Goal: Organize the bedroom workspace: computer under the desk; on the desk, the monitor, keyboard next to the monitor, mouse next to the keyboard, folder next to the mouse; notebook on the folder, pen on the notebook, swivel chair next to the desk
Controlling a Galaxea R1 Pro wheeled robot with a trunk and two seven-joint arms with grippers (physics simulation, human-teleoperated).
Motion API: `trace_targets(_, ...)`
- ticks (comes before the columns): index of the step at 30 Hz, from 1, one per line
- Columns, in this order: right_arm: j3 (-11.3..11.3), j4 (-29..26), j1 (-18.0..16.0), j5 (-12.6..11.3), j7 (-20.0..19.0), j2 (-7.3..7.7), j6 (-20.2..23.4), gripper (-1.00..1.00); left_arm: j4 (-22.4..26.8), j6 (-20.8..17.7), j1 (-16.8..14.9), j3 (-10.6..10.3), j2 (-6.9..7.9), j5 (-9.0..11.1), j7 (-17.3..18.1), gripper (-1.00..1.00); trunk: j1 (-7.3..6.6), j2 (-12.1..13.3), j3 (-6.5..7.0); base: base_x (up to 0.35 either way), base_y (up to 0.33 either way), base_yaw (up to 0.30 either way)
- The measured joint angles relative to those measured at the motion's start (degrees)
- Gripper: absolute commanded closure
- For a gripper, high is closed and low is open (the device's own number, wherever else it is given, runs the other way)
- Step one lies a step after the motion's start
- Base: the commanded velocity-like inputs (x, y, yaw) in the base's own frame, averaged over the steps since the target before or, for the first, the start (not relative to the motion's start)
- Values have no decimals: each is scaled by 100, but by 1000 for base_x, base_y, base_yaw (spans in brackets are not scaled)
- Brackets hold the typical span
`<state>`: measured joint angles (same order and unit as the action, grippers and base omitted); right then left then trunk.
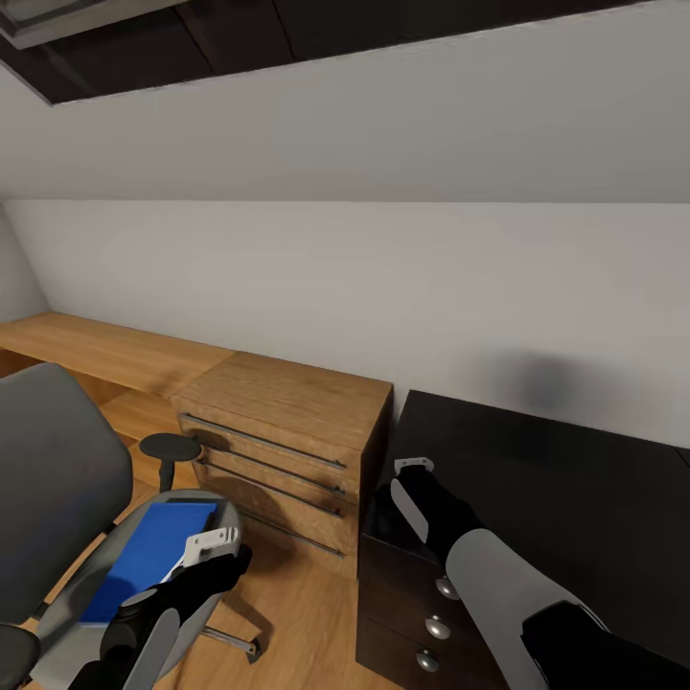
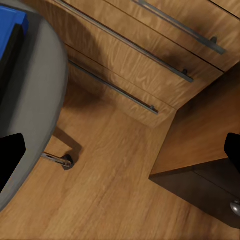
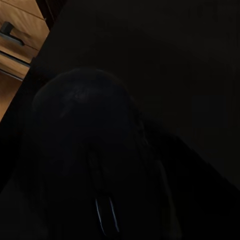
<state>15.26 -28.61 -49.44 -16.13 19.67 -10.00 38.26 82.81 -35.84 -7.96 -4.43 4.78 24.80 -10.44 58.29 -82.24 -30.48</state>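
Observation:
A blue folder [image 1: 149,556] lies on the seat of the grey swivel chair [image 1: 57,479] at the lower left; its corner [image 2: 10,20] also shows in the left wrist view. My left gripper [image 1: 206,548] hangs at the seat's right edge, open and empty, its black fingertips [image 2: 10,155] wide apart above the floor. My right gripper [image 1: 412,484] is over the left end of the dark desk [image 1: 565,489]. A black mouse [image 3: 95,160] with a scroll wheel sits right in front of the right wrist camera, apparently held. Monitor, keyboard, notebook and pen are out of view.
A wooden chest of drawers [image 1: 287,431] with long metal handles stands between the chair and the dark desk. Dark drawers with round knobs [image 1: 438,628] sit under the desk's left end. A long wooden top [image 1: 105,350] runs along the white wall. Wooden floor [image 2: 115,190] lies below.

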Motion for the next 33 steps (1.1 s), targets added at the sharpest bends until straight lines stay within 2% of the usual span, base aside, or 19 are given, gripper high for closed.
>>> trace_targets(8,1,0,0,-5,2,0,-4,-100,0,-2,0,7,7,-5,0,-100,0,0,0,0,0,0)
trace_targets(25,2,-56,0,-1,-6,0,-39,-100,0,2,0,7,8,-12,0,-100,-373,681,305,0,0,0)
trace_targets(27,-8,-222,1,-5,-5,0,-42,-100,0,1,0,7,9,-12,0,-100,-396,722,323,0,0,0)
trace_targets(28,-20,-734,13,-7,3,0,-24,-100,-1,-1,0,12,9,-11,0,-100,-396,722,325,0,0,0)
trace_targets(32,-35,-1578,106,-17,7,0,17,-100,0,-1,0,12,9,-9,0,-100,-396,722,324,0,0,0)
trace_targets(33,-35,-2020,287,-15,7,0,28,-100,0,0,0,10,9,-12,0,-100,-396,722,323,0,0,0)
